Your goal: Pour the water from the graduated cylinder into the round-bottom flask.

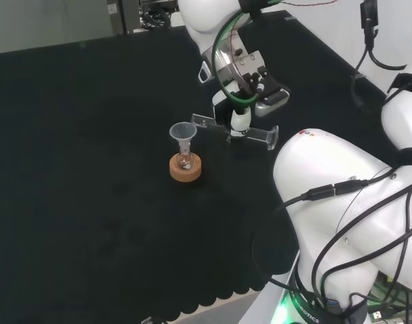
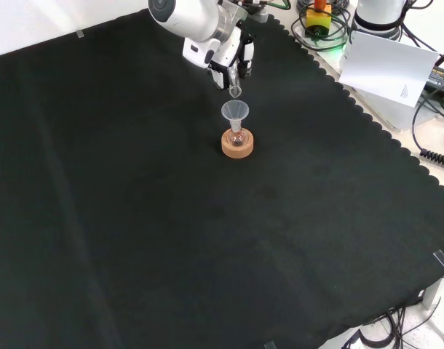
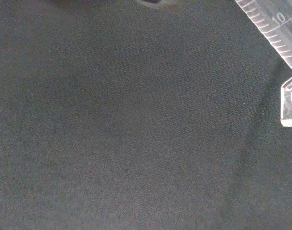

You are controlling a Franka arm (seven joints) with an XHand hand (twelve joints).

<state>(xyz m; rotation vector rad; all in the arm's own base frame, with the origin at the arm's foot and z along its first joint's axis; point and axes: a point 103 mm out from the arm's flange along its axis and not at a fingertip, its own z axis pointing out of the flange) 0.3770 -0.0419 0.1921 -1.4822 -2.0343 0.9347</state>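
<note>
Flask [image 1: 186,162], small and round-bottomed, sits in a cork ring [image 1: 186,169] with a clear funnel [image 1: 183,131] in its neck. Right of it in the head view, the hand [image 1: 241,120] is curled round the graduated cylinder [image 1: 260,133], tipped near level, its mouth just beside the funnel. Pouring looks under way or imminent; no stream is visible.

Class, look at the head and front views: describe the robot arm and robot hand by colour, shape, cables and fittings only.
The arm is built from big, rounded, glossy white links, with black cables looped along its side. A green cable arcs round the wrist. The robot hand is black and white with a grey metal plate. In the front view the arm carries a round grey cap.
</note>
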